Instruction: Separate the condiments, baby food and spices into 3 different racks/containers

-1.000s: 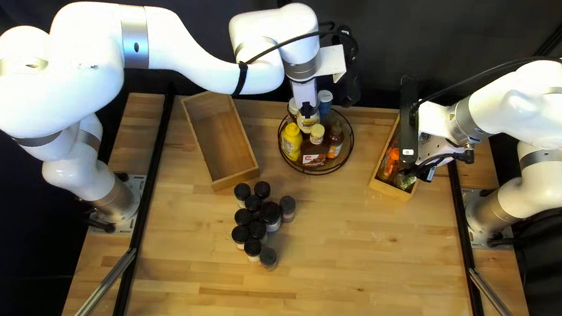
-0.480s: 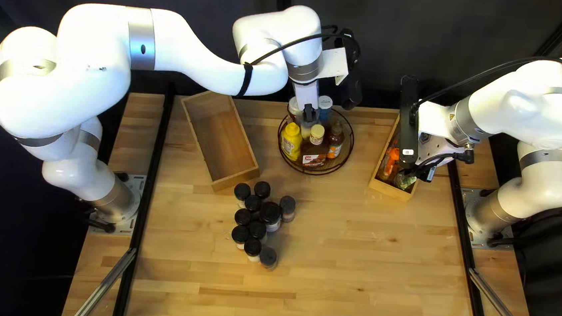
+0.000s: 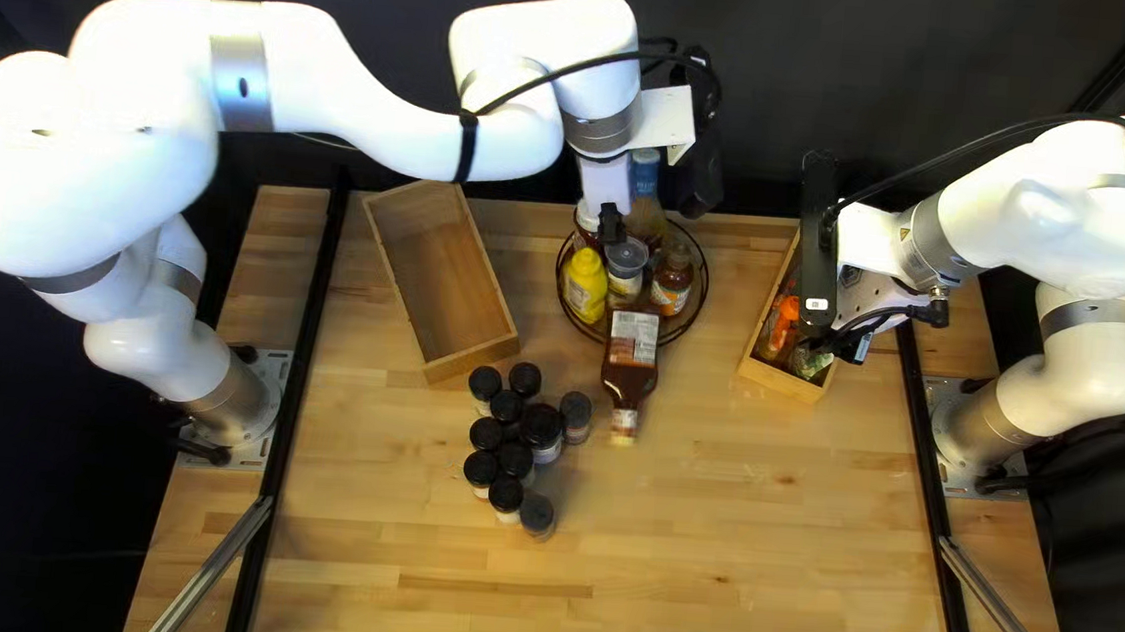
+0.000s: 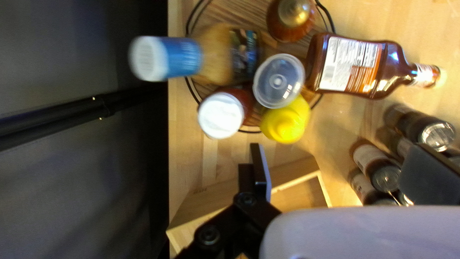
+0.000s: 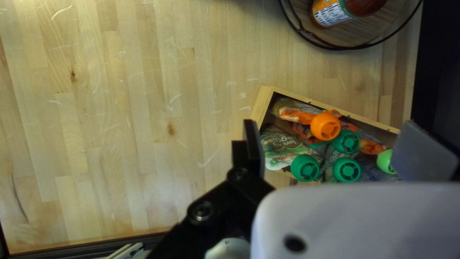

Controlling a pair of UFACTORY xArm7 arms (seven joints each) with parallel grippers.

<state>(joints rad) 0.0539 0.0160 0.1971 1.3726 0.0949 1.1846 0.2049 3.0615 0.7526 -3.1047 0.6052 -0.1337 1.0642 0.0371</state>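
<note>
Tipped over since the last frame, the brown sauce bottle (image 3: 630, 362) now lies across the near rim of the round rack (image 4: 215, 12), its neck out over the table; the blue-capped bottle (image 4: 215, 55) has swung into a lean toward the far edge. Your left gripper (image 4: 339, 148) is open with nothing between its fingers, close by the clear-lidded jar (image 4: 279, 80), the yellow bottle (image 4: 286, 123) and the white-capped bottle (image 4: 221, 115). Toward the near edge, the black-capped spice jars (image 3: 540, 432) stand grouped on the table beside the wooden box (image 3: 443, 273). Your right gripper (image 5: 329, 123) is open too, above the crate (image 5: 264, 103) of baby food pouches (image 5: 282, 144). You look to be finishing the condiments, with spices left to sort. Next, you probably need to lift the brown bottle upright and reseat it, watching that the crowded leaning bottle doesn't topple.
</note>
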